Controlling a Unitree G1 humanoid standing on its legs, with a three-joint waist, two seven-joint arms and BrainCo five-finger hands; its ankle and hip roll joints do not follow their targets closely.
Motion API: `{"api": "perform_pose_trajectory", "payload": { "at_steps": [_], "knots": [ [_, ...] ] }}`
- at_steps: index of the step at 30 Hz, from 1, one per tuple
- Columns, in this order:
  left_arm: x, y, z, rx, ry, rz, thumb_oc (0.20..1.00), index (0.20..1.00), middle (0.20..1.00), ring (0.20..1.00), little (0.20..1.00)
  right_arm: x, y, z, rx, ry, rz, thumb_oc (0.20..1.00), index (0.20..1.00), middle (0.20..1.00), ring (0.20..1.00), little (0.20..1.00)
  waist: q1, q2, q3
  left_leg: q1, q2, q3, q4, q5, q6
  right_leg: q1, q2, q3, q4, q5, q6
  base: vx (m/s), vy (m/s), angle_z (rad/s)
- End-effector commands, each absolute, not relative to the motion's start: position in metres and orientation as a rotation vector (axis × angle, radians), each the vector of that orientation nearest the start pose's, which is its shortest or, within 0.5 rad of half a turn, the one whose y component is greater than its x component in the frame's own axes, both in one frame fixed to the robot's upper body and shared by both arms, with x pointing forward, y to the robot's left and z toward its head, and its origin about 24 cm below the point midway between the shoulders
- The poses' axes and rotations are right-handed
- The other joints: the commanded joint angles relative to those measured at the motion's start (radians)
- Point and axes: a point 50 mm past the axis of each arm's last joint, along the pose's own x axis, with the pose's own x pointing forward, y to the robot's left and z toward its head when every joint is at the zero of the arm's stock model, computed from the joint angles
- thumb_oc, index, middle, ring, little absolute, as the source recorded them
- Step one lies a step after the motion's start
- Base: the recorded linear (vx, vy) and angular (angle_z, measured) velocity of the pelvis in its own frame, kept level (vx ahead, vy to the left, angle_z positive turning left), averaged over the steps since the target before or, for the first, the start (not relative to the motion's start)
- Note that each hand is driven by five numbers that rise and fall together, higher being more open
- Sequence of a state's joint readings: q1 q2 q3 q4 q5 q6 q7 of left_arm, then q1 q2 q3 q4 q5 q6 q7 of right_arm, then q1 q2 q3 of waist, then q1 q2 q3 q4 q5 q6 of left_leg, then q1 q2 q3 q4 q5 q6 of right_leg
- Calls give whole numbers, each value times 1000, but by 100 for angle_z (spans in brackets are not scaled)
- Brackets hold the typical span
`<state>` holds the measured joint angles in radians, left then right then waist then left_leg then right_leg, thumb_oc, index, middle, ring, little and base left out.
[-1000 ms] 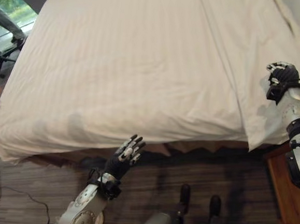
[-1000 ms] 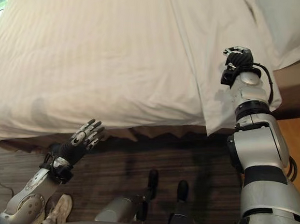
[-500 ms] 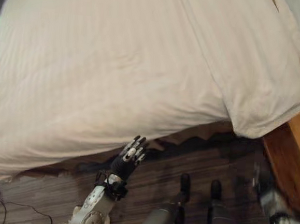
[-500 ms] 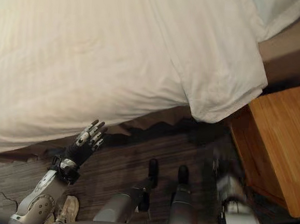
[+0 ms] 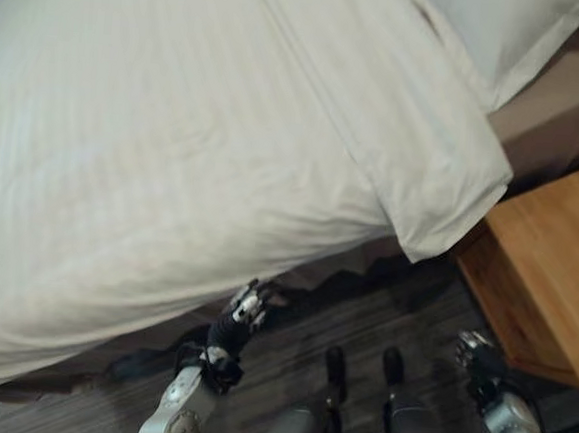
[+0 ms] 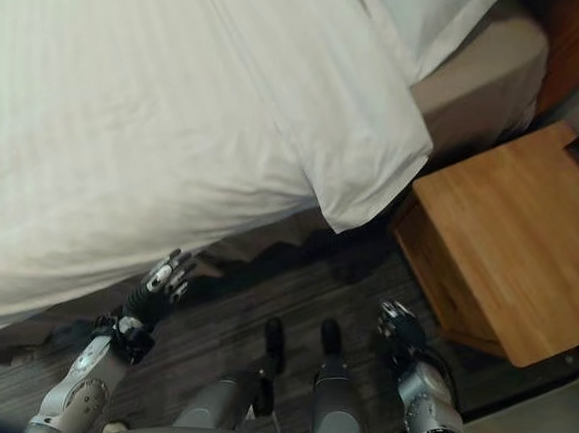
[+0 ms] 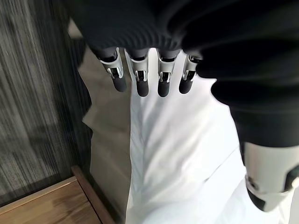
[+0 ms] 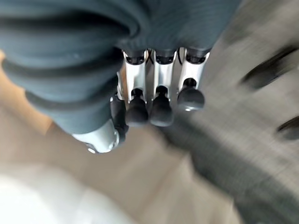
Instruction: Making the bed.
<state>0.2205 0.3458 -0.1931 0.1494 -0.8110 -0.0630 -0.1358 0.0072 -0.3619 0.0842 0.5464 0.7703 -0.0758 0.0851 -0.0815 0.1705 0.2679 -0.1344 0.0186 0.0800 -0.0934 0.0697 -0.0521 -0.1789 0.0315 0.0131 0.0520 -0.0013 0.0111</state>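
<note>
I have the white duvet spread over most of the bed, its long side draping over the near edge of the mattress and its upper corner hanging off that edge as a folded flap, just short of the pillow at the head end. I judge the cloth light, soft and limp, likely to slide over the sheet and bunch if I drag it from one spot, so I would pinch it along the hem, best at that hanging corner and again further down the near edge, and pull flat and slowly. My left robot hand is raised below the draped edge with its fingers straight and relaxed, holding nothing; in its wrist view the fingertips point at the cloth without touching it. My right robot hand is low over the dark floor, near the front of the wooden nightstand, fingers curled nearly shut in its wrist view and empty. Room is tight on the right: the nightstand sits close beside the head corner of the bed, so I judge the right arm should rise between the two with care. Along the near edge toward the foot the floor gives free room to step and reach.
</note>
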Motion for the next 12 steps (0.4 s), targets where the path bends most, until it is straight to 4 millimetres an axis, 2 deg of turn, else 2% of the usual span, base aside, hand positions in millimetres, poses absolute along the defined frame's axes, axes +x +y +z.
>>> {"api": "perform_pose_trajectory", "payload": {
  "at_steps": [1,2,3,6,8,12],
  "knots": [
    [188,187,-36,-394,361,-130,1000,1000,1000,1000,1000,195,-234,-69,305,495,-116,1000,1000,1000,1000,1000,-17,-73,-121,74,-23,18,6,-15,2,84,-75,-48,-139,52,78,52,15,30],
    [186,188,-39,-361,379,-129,1000,1000,1000,1000,1000,197,-229,-65,273,481,-83,1000,1000,1000,1000,1000,-18,-83,-132,88,-22,14,6,-19,4,100,-74,-50,-139,50,78,49,31,26],
    [180,183,-51,-389,431,-110,1000,1000,1000,1000,1000,200,-222,-57,217,445,-38,1000,1000,1000,1000,1000,-18,-105,-150,121,-21,7,6,-29,10,137,-69,-56,-134,42,79,26,31,20],
    [177,182,-56,-393,455,-93,1000,1000,1000,1000,1000,200,-217,-55,210,432,-24,1000,1000,1000,1000,1000,-17,-114,-158,138,-20,7,6,-35,14,152,-68,-53,-132,38,79,19,28,13],
    [166,177,-67,-392,507,-71,1000,1000,1000,1000,1000,199,-206,-54,214,421,-4,1000,1000,1000,1000,1000,-7,-138,-185,173,-19,7,6,-50,24,186,-65,-56,-126,25,80,43,19,2],
    [155,175,-79,-371,574,-49,1000,1000,1000,1000,1000,195,-193,-58,221,441,23,1000,1000,1000,1000,1000,3,-157,-203,203,-19,5,6,-63,31,217,-65,-62,-118,15,81,0,0,0]
  ]
}}
